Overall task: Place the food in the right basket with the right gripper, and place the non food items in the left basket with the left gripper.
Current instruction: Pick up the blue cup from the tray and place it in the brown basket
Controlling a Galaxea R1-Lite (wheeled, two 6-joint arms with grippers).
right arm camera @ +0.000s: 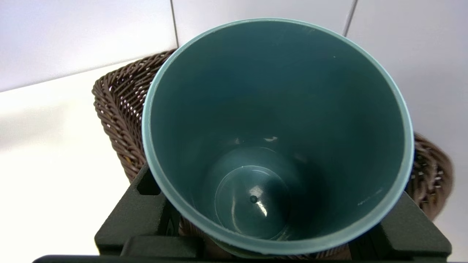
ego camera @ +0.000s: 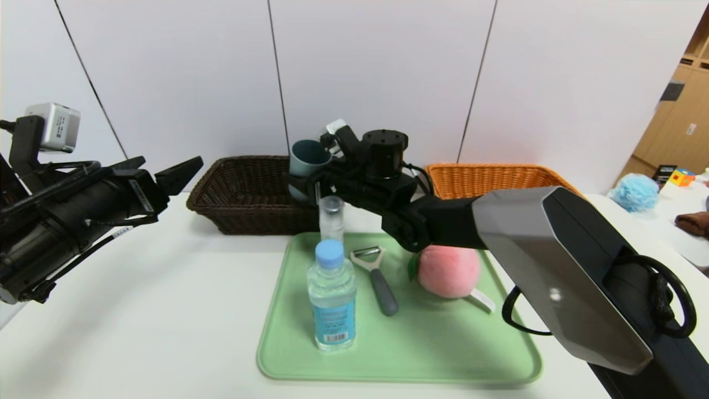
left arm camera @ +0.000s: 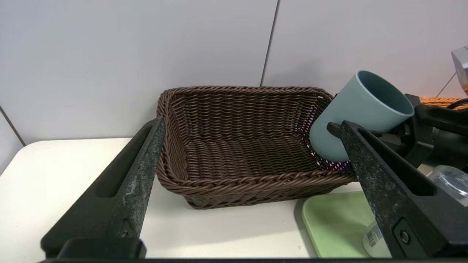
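Your right gripper (ego camera: 302,185) clamps the tilted blue-grey plastic cup (ego camera: 306,166) at centre frame over the dark brown woven wicker basket's (ego camera: 243,191) rim, where release may tip it outside; left gripper (ego camera: 166,183) waits wide.

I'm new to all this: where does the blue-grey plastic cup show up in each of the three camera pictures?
Head view: the blue-grey plastic cup sits upper centre, held tilted by the right end effector at the dark brown woven wicker basket.
Left wrist view: the cup is at right, tilted over the basket's right end.
Right wrist view: the cup fills the picture, seen from its mouth.
Shared landmark: the dark basket.
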